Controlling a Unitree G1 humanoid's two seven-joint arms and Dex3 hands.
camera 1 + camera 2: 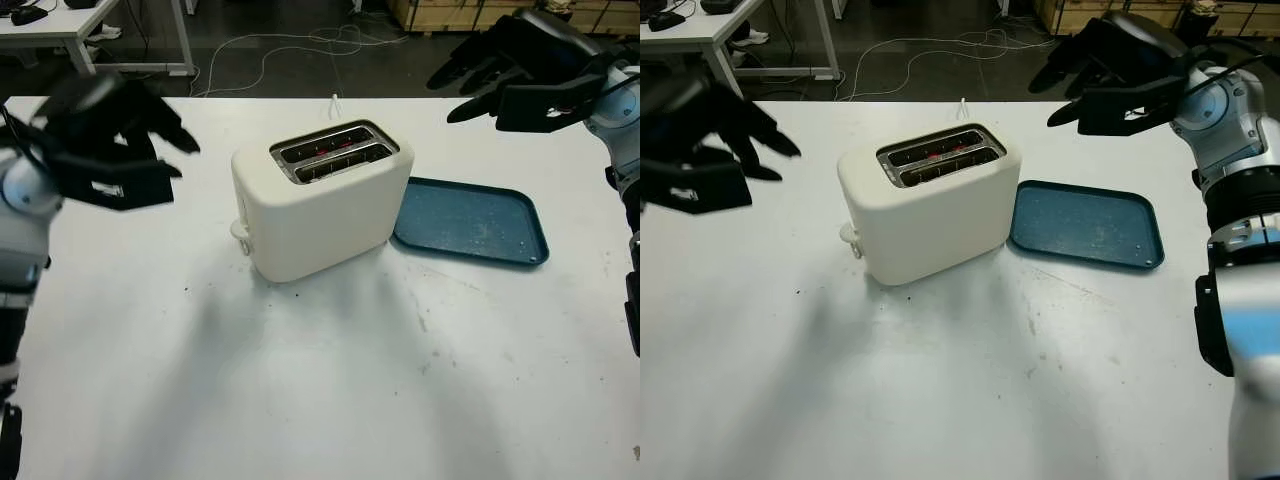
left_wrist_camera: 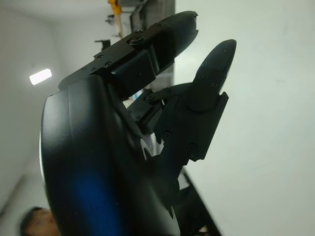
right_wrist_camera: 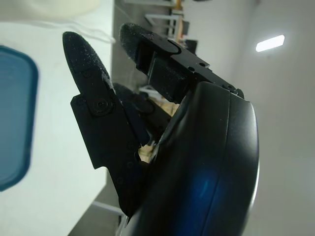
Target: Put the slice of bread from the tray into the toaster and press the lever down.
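Note:
A cream toaster (image 1: 320, 205) stands in the middle of the white table (image 1: 320, 380), its two slots (image 1: 334, 152) facing up with a red glow inside. Its lever knob (image 1: 241, 230) sits low on the left end. To its right lies a blue tray (image 1: 470, 222) with only crumbs on it. No bread slice can be seen. My left hand (image 1: 150, 140) hangs open above the table's left side. My right hand (image 1: 480, 80) is open, raised above the far right, behind the tray.
White cables (image 1: 290, 50) run over the dark floor behind the table. Another table's legs (image 1: 180, 40) stand at the far left. The blue tray's edge (image 3: 15, 118) is in the right wrist view. A person's head (image 2: 34, 221) is in the left wrist view.

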